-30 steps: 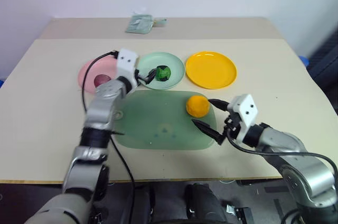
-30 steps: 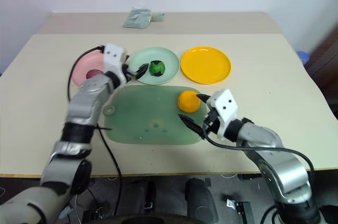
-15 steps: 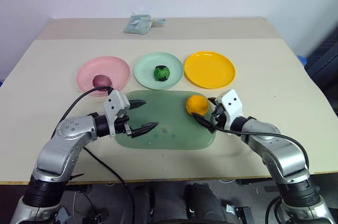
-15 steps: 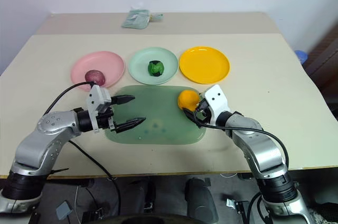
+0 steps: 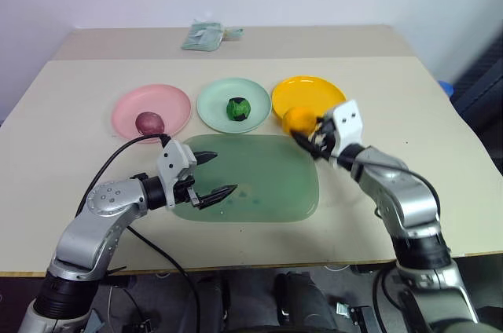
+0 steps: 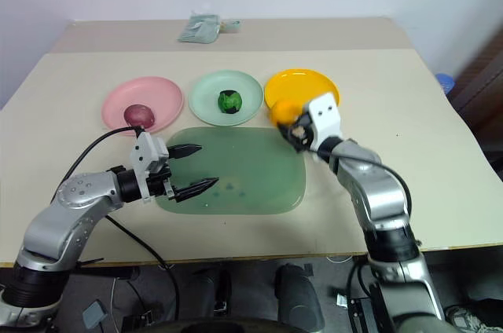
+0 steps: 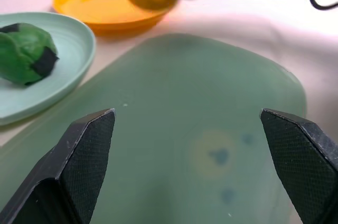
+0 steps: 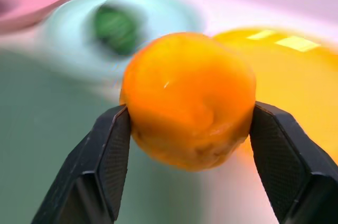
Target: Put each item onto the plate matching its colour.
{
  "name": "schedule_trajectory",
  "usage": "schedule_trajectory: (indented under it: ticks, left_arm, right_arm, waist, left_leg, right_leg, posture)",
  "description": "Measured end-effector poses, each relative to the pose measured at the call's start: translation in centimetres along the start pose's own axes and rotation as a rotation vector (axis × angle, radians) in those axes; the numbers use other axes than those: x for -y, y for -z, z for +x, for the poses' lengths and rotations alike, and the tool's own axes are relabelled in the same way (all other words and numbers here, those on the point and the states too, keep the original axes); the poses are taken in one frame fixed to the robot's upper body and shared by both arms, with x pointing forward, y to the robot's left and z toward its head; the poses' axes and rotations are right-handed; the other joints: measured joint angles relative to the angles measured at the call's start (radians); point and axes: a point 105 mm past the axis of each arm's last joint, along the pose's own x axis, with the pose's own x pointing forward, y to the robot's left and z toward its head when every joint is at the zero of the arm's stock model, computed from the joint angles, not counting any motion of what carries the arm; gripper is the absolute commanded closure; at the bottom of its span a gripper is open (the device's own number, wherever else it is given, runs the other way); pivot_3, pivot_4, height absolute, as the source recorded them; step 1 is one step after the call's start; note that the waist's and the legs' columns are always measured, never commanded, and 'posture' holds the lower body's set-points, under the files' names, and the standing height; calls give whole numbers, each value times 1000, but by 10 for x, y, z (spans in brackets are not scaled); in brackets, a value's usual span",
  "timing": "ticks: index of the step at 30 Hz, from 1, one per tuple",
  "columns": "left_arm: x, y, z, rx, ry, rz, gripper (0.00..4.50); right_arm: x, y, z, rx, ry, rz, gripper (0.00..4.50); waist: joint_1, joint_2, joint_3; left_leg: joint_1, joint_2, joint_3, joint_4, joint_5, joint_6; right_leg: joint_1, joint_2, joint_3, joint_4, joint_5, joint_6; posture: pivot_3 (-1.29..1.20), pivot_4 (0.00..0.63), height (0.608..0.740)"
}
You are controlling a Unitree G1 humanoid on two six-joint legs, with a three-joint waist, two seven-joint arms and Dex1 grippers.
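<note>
My right gripper is shut on the orange lump and holds it in the air at the near-left rim of the yellow-orange plate. In the right wrist view the orange lump sits squeezed between both fingers. The reddish-purple lump lies on the pink plate. On the mint green plate rests the green lump. My left gripper stands open over the left part of the green mat, holding nothing.
A crumpled pale green packet lies at the far side of the beige table. The three plates stand in a row just beyond the mat.
My right gripper closed on the orange lump, lifted it off the mat and carried it away to the yellow-orange plate's edge. My left arm drew back from the green plate to the mat.
</note>
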Motion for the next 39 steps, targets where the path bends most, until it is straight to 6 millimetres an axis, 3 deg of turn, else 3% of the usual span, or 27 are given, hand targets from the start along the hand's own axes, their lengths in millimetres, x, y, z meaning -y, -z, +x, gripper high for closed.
schedule_trajectory:
  ticks: [1,5,8,12,15,18,20,23,27,30,39]
  left_arm:
    - [0,0,1,4,-5,-3,0]
    - [0,-2,5,14,-18,-1,0]
    - [-2,-2,5,16,-39,-1,0]
    - [-6,1,3,8,-92,2,0]
    - [-25,-1,-7,24,-217,34,0]
    - [-62,8,-36,-7,-423,50,0]
    - [-75,16,-55,-30,-514,48,0]
    - [-81,39,-83,-116,-564,30,0]
    - [-74,59,-103,-192,-538,13,0]
    - [-75,65,-111,-211,-536,5,0]
    - [-74,60,-109,-173,-524,2,0]
  right_arm:
    - [8,0,8,-8,39,4,1632]
    - [32,11,33,-62,149,62,20]
    - [42,13,40,-53,178,75,20]
    - [35,2,38,27,109,9,20]
    - [22,-1,13,90,-29,-99,20]
    - [12,12,-25,69,-191,-147,20]
    - [6,22,-52,24,-295,-157,20]
    - [12,30,-85,-37,-349,-123,20]
    - [17,35,-112,-73,-362,-80,20]
    - [15,44,-118,-105,-361,-45,20]
    - [14,34,-120,-68,-358,-39,20]
  waist:
    - [0,0,0]
    - [-2,0,0]
    - [-2,1,0]
    - [-4,1,1]
    - [5,1,1]
    - [3,1,1]
    - [2,1,1]
    - [-5,2,1]
    - [1,1,1]
    - [2,1,1]
    - [2,1,1]
  left_leg:
    - [0,0,0,0,0,0]
    - [0,0,1,-1,0,0]
    - [0,0,1,-1,0,0]
    - [0,1,1,-1,0,0]
    - [-1,1,0,-1,0,0]
    - [-1,0,1,-1,0,1]
    - [0,1,1,-1,-1,1]
    - [1,2,2,-1,-1,1]
    - [1,3,2,-1,-1,1]
    - [1,3,2,-1,-1,1]
    - [1,3,2,-1,-1,1]
  right_leg:
    - [0,0,0,0,0,0]
    - [-1,0,0,0,0,0]
    - [-1,0,0,0,0,0]
    - [-1,0,1,0,0,0]
    - [-1,0,0,-1,0,0]
    - [0,-1,0,-1,0,0]
    - [0,-2,0,-1,0,0]
    - [0,-1,0,-1,0,0]
    - [0,-1,0,-1,-1,-3]
    - [0,-3,0,-1,-1,-4]
    - [0,-4,1,-2,-1,-4]
  posture:
    - [0,150,733]
    - [0,150,733]
    - [0,150,733]
    - [0,150,733]
    - [0,150,733]
    - [0,150,733]
    - [0,150,733]
    - [0,150,733]
    - [0,150,733]
    - [0,150,733]
    - [0,150,733]
